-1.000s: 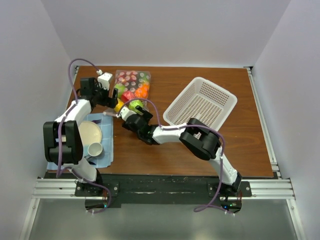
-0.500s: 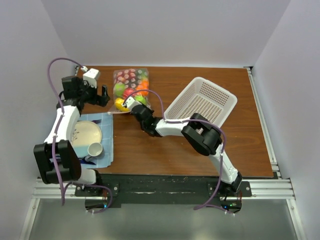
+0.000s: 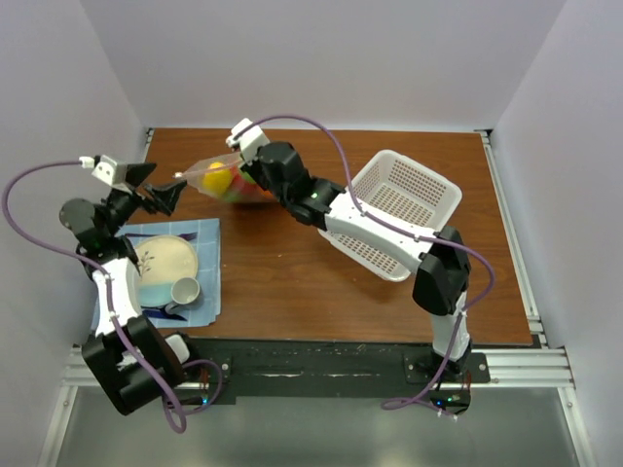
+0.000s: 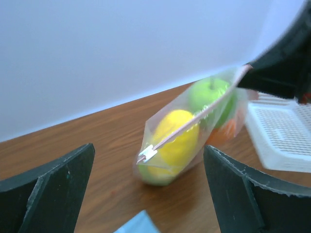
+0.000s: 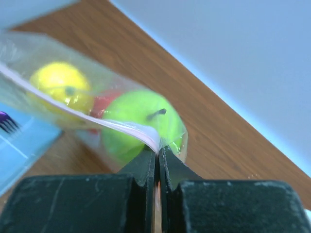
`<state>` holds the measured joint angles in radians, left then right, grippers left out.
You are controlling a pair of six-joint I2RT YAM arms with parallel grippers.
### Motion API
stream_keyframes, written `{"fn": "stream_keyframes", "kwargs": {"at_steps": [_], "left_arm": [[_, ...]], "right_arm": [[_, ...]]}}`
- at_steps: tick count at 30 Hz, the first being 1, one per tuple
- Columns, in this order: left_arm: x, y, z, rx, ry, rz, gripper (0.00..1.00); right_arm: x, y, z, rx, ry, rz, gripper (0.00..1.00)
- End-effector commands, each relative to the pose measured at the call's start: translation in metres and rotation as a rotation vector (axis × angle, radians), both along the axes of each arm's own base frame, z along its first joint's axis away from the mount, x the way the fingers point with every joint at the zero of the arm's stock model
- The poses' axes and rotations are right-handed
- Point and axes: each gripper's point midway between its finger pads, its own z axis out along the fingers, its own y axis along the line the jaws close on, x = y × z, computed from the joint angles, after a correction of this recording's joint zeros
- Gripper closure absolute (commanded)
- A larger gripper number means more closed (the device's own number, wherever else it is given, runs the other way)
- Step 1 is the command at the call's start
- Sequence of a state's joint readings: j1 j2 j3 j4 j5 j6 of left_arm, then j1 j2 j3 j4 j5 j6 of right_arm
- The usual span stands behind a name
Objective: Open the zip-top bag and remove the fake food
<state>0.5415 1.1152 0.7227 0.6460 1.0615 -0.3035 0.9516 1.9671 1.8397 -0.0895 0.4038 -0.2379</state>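
Near left edge: beige plate (image 3: 161, 268) and white cup (image 3: 185, 290) sit on a blue mat (image 3: 206, 255). Above them the left gripper (image 3: 159, 187) gapes wide, nothing in it, and faces the zip-top bag (image 4: 181, 141).

Step judged: opening the zip. Left should close on the pale tab (image 4: 146, 154) at the strip's left end, the zip's slider, and draw it along toward the other pinch, strip kept taut. Catching only the lips would likely leave it sealed.

Left arm rears up from its base, elbow folded, wrist turned right. Bag hangs farther back, strip uppermost, fake food (image 5: 138, 124) inside: green apple, yellow piece, something red. Bottom touching the wood or not, cannot tell. Right arm stretches from near right to far left, right gripper (image 5: 158, 154) clamped tight on the strip's right end. White basket (image 3: 399, 209) lies right.
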Motion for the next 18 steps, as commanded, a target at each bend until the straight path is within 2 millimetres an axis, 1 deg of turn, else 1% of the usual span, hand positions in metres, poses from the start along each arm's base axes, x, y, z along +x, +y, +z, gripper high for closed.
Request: {"fn": "stream_keyframes", "kwargs": {"at_steps": [1, 2, 3, 4, 5, 6, 7, 8, 10, 11, 12, 14, 15, 16, 17, 18], "left_arm": [[-0.04, -0.039, 0.025, 0.016, -0.106, -0.261, 0.0], [-0.044, -0.042, 0.032, 0.051, -0.139, -0.284, 0.0], [-0.045, -0.044, 0.033, 0.052, -0.139, -0.299, 0.0], [-0.041, -0.041, 0.029, 0.034, -0.119, -0.308, 0.01], [-0.045, -0.045, 0.032, 0.038, -0.124, -0.332, 0.02], [-0.045, -0.045, 0.032, 0.029, -0.125, -0.339, 0.02], [-0.044, -0.046, 0.028, -0.049, -0.075, -0.358, 0.02], [-0.051, -0.05, 0.031, -0.005, -0.142, -0.373, 0.02], [-0.047, -0.051, 0.022, -0.096, -0.06, -0.403, 0.03], [-0.047, -0.055, 0.018, -0.102, -0.041, -0.422, 0.04], [-0.047, -0.059, 0.013, -0.101, -0.025, -0.437, 0.04], [-0.053, -0.067, 0.001, -0.06, -0.021, -0.46, 0.04], [-0.055, -0.069, -0.002, -0.044, -0.029, -0.463, 0.04], [-0.058, -0.071, -0.002, -0.014, -0.055, -0.462, 0.04], [-0.058, -0.072, -0.002, -0.008, -0.063, -0.459, 0.04], [-0.058, -0.071, -0.001, -0.009, -0.066, -0.458, 0.04]], "right_arm": [[-0.018, -0.003, 0.042, 0.066, 0.052, 0.059, 1.0], [-0.018, -0.005, 0.043, 0.067, 0.057, 0.057, 1.0], [-0.018, -0.006, 0.044, 0.076, 0.064, 0.054, 1.0], [-0.019, -0.009, 0.042, 0.073, 0.074, 0.05, 1.0], [-0.019, -0.011, 0.045, 0.083, 0.079, 0.054, 1.0], [-0.021, -0.012, 0.043, 0.091, 0.094, 0.058, 1.0], [-0.021, -0.015, 0.042, 0.094, 0.106, 0.058, 1.0], [-0.023, -0.016, 0.043, 0.102, 0.117, 0.067, 1.0], [-0.021, -0.022, 0.04, 0.122, 0.148, 0.05, 1.0], [-0.021, -0.024, 0.04, 0.129, 0.158, 0.045, 1.0], [-0.02, -0.024, 0.04, 0.142, 0.17, 0.037, 1.0], [-0.013, -0.033, 0.031, 0.124, 0.208, 0.0, 1.0], [-0.008, -0.033, 0.035, 0.128, 0.211, -0.014, 1.0], [-0.005, -0.038, 0.028, 0.109, 0.236, -0.034, 1.0], [-0.002, -0.04, 0.03, 0.126, 0.243, -0.05, 1.0], [0.002, -0.041, 0.025, 0.125, 0.25, -0.069, 1.0]]}}
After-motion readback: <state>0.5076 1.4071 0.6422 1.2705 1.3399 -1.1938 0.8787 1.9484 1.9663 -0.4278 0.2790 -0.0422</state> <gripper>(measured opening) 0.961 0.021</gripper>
